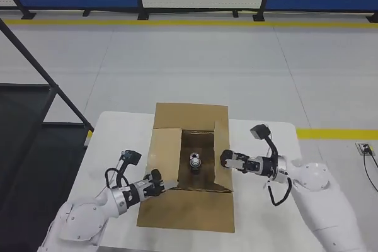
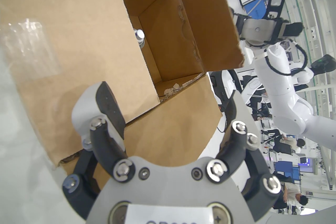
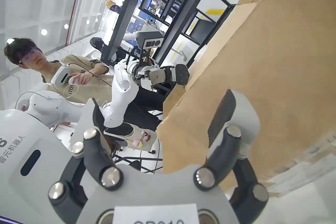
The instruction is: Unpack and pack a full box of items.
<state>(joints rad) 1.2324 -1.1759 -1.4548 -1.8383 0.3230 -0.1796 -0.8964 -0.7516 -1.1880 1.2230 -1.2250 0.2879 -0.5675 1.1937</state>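
Standing upright on the floor of the box [image 1: 166,148], apart from its walls, the bottle [image 1: 195,162] is the thing most likely to suffer here. The box sits in the middle of the bench [image 1: 116,135] with the far and near flaps laid outward, the left flap folded inward over part of the opening, and the right flap [image 1: 222,142] more nearly upright beside the opening. The left gripper [image 2: 168,92] is spread wide at the box's near left corner, with the edge of the near flap [image 1: 186,211] lying between its jaws but not pinched. The right gripper [image 3: 162,100] is also wide, at the right flap, whose corner sits between its jaws; neither holds anything.

If either closes on cardboard and pulls, I judge the nearly empty box light enough to slide or tip on the smooth bench, and the unsupported bottle would likely topple and roll. Uneven pulls from the two sides could twist the box. The flap creases look ragged, so a hard tug might tear one. Left as it stands, the right flap may lean over the opening and catch an arm going down for the bottle, and a wide gripper could clip the walls.
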